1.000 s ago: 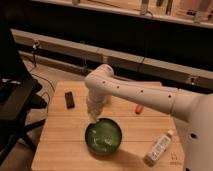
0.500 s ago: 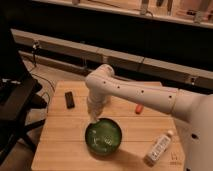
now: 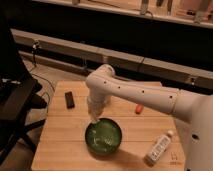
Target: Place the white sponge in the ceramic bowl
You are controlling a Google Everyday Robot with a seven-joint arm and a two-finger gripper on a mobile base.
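The green ceramic bowl (image 3: 103,138) sits on the wooden table (image 3: 55,145), front of centre. My gripper (image 3: 94,116) hangs from the white arm (image 3: 135,95) and points straight down over the bowl's back left rim. A small pale shape at the gripper's tip may be the white sponge (image 3: 95,120), but I cannot tell it apart from the gripper. No other sponge shows on the table or in the bowl.
A black rectangular object (image 3: 69,99) lies at the table's back left. A small orange object (image 3: 139,108) lies right of the gripper. A clear bottle with a white label (image 3: 159,147) lies at the front right. A dark chair (image 3: 15,102) stands left of the table.
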